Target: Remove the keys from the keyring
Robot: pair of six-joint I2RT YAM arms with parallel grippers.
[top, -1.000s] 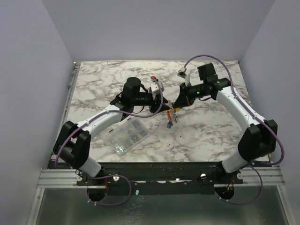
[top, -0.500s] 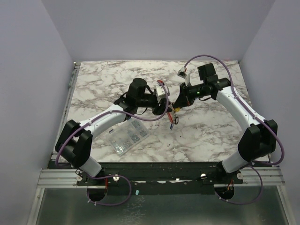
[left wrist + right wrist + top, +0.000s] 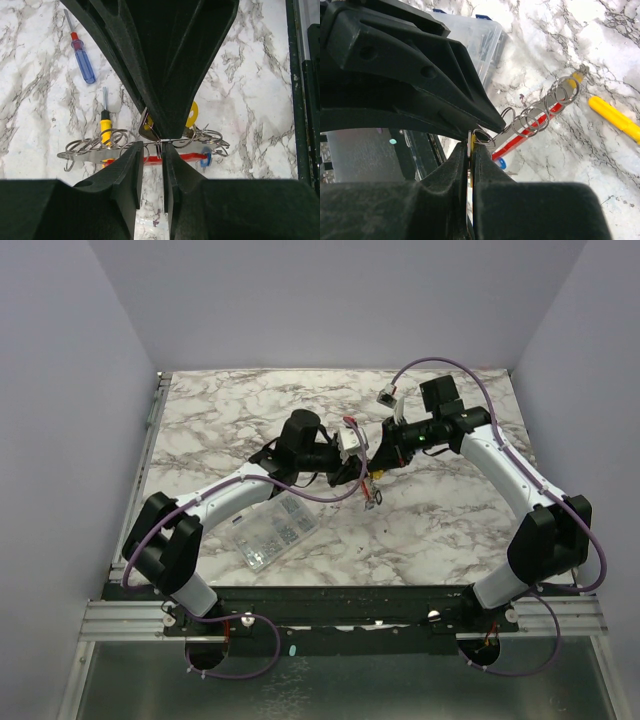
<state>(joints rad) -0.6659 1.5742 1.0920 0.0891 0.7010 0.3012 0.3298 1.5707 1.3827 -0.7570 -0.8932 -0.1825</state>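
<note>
Over the marble counter (image 3: 450,530), the left end effector (image 3: 151,150) is closing on a wire loop of the keyring (image 3: 176,158), which is held aloft between the two arms. The right end effector (image 3: 470,150) meets it tip to tip, clamped on a flat piece among the keys (image 3: 191,114). A blue-and-red screwdriver (image 3: 82,62), a yellow-handled screwdriver (image 3: 105,131) and a clear parts box (image 3: 272,530) lie on the counter.

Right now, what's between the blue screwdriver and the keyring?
The yellow-handled screwdriver lies there, its handle reaching behind the keyring; the left wrist view shows it.
</note>
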